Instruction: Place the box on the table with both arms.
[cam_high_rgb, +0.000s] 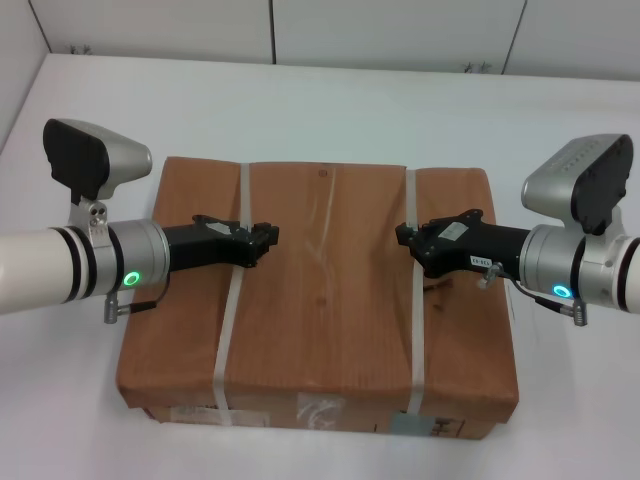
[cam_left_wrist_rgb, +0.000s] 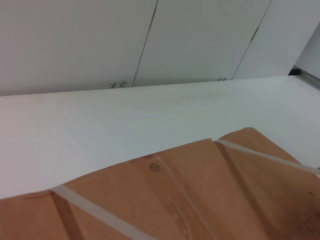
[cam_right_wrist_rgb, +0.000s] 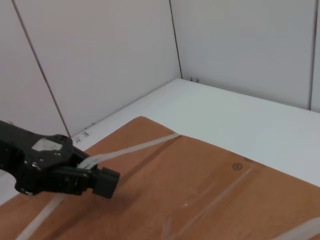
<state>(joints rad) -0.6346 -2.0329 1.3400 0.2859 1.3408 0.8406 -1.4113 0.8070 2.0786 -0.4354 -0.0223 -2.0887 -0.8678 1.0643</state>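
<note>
The large flat brown cardboard box (cam_high_rgb: 325, 290) lies on the wide plain white desk (cam_high_rgb: 330, 105), its long front edge toward the robot and carrying white labels (cam_high_rgb: 318, 408). Two white plastic straps run front to back across its top — one on the robot's left (cam_high_rgb: 232, 300), one on its right (cam_high_rgb: 414, 300).

The left arm, white and silver with a green ring light (cam_high_rgb: 131, 279), reaches in from the left side. Its black two-fingered left claw (cam_high_rgb: 268, 238) sits over the box top right at the left strap, fingertips pointing toward the middle of the box. The fingers look drawn close together on the strap. In the right wrist view this same claw (cam_right_wrist_rgb: 102, 181) shows low over the cardboard with the strap passing between its fingers.

The right arm mirrors it from the other side. The black right claw (cam_high_rgb: 408, 238) is over the box top at the right strap — fingertips aimed inward, narrow, and any grip on the strap is not visible.

The two claws stand well apart, with bare cardboard between them.
</note>
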